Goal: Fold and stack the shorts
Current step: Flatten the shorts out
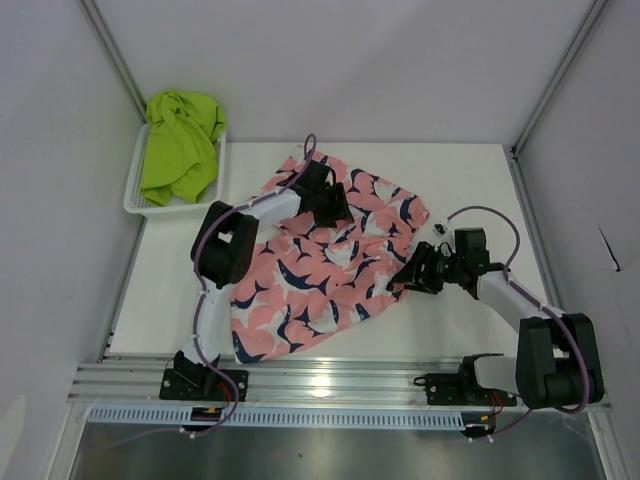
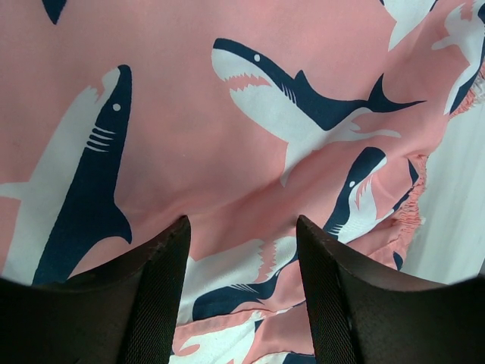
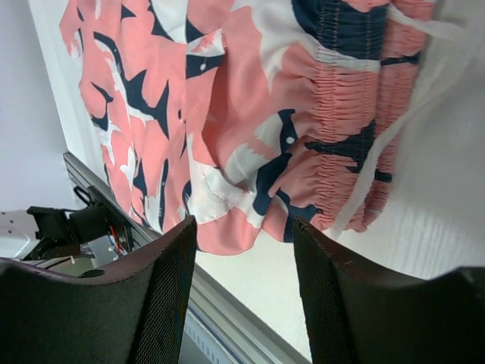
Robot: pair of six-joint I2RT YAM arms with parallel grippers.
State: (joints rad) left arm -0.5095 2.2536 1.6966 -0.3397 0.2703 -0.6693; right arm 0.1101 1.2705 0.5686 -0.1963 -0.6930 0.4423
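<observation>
Left gripper and right gripper hung spread, empty, over the pink shorts mid-frame; pinching both edges evenly seemed wisest.

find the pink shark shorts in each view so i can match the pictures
Top external: the pink shark shorts lie spread across the middle of the white table.
Left wrist: the shorts fill nearly the whole frame, close up.
Right wrist: the shorts cover the upper part, with the gathered waistband at upper right.
Shared landmark: bare white table beside the shorts' edge, at the right in every view.
</observation>
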